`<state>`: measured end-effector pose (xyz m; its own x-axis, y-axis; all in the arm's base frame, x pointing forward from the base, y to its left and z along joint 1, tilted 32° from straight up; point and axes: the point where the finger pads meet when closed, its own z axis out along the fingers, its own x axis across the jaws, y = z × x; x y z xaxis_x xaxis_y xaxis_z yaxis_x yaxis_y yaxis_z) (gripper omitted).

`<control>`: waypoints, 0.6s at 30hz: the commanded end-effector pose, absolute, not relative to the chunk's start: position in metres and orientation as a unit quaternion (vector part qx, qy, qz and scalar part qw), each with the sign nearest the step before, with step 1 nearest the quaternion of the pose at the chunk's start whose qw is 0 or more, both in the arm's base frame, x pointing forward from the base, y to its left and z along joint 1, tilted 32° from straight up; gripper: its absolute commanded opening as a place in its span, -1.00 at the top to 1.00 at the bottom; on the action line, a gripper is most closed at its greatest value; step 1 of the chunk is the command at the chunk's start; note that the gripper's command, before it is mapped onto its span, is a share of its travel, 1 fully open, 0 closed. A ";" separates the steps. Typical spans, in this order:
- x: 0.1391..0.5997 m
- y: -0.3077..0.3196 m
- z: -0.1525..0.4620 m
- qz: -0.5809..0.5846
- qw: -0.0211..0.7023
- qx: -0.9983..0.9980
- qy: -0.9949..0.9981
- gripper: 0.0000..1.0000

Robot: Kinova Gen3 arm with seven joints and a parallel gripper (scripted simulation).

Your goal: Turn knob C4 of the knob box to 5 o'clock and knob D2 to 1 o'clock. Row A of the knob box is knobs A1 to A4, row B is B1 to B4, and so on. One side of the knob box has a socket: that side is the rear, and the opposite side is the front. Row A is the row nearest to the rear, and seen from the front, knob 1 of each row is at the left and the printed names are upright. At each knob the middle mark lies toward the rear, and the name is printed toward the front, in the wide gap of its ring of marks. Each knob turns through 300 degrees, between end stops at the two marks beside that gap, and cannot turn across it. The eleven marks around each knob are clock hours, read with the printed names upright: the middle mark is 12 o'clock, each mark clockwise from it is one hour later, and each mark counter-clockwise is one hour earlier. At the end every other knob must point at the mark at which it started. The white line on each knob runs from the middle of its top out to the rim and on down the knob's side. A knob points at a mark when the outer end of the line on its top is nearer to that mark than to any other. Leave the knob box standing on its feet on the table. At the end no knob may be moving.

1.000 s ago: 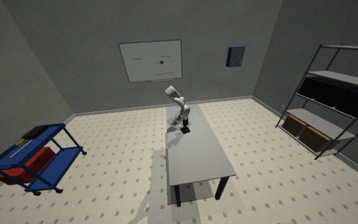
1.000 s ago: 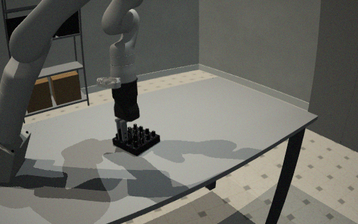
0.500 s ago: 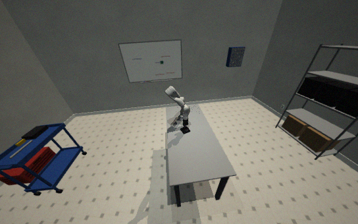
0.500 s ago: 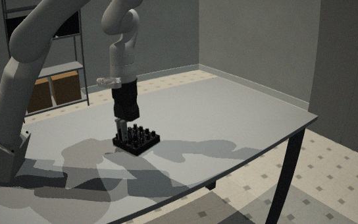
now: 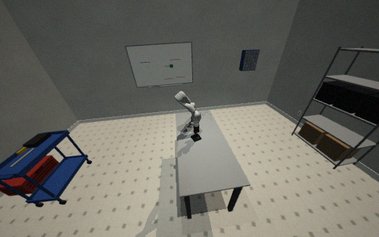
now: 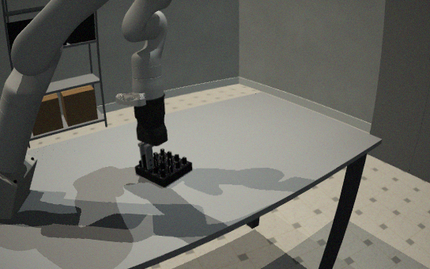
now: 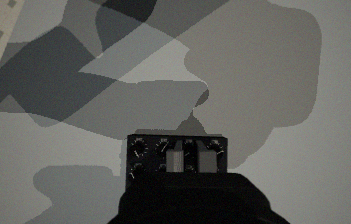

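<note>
The black knob box [image 6: 166,168] stands on its feet on the grey table, near the robot's base; it also shows in the top view [image 5: 196,138] and the wrist view [image 7: 177,156]. My gripper [image 7: 189,151] points straight down over the box's edge row nearest the arm [image 6: 146,154]. Its two light fingers are shut on one knob [image 7: 189,152], the third from the left in the row at the top of the wrist view. The printed names are too small to read. The knobs [image 7: 138,148] beside it show white lines. The lower rows are hidden under my hand.
The robot base [image 6: 0,186] stands on the table left of the box. The table edge [image 6: 292,198] runs to the right and front. A metal shelf [image 5: 352,108] and a blue cart [image 5: 35,164] stand on the floor, far from the table.
</note>
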<state>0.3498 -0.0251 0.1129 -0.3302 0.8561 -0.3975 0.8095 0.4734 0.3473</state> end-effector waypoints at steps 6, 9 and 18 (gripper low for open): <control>0.350 -0.024 0.113 0.044 0.271 0.510 0.815 0.07; 0.350 -0.024 0.113 0.044 0.271 0.510 0.815 0.07; 0.350 -0.024 0.113 0.044 0.271 0.510 0.815 0.07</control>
